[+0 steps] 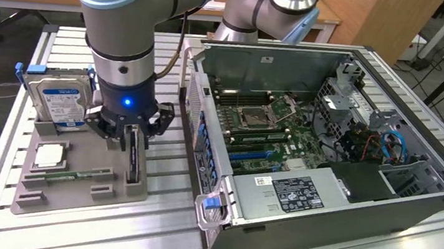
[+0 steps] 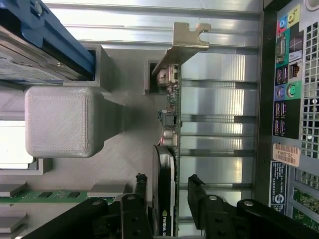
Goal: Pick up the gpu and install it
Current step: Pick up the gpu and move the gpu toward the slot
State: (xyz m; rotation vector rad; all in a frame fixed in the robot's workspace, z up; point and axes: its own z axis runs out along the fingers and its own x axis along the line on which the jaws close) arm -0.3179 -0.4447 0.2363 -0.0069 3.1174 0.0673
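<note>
Tool (image 2: 168, 183) straddles gpu (image 2: 172, 117), jaws apart, one each side, gap on one side: not clamped. Gpu stands on edge in holder (image 1: 71, 194) slot directly below tool, long axis running btw fingers (image 2: 199, 193), bracket (image 2: 187, 39) end beyond them.

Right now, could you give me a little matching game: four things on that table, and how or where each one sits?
Things:
1. gpu
2. hard drive
3. memory stick
4. computer case

States:
A. standing on edge in the grey holder
B. open, on the exterior view's right
C. on edge between the fingers of the claw
D. standing upright, blue-white label showing

Pairs: 1-C, 2-D, 3-A, 4-B
</note>
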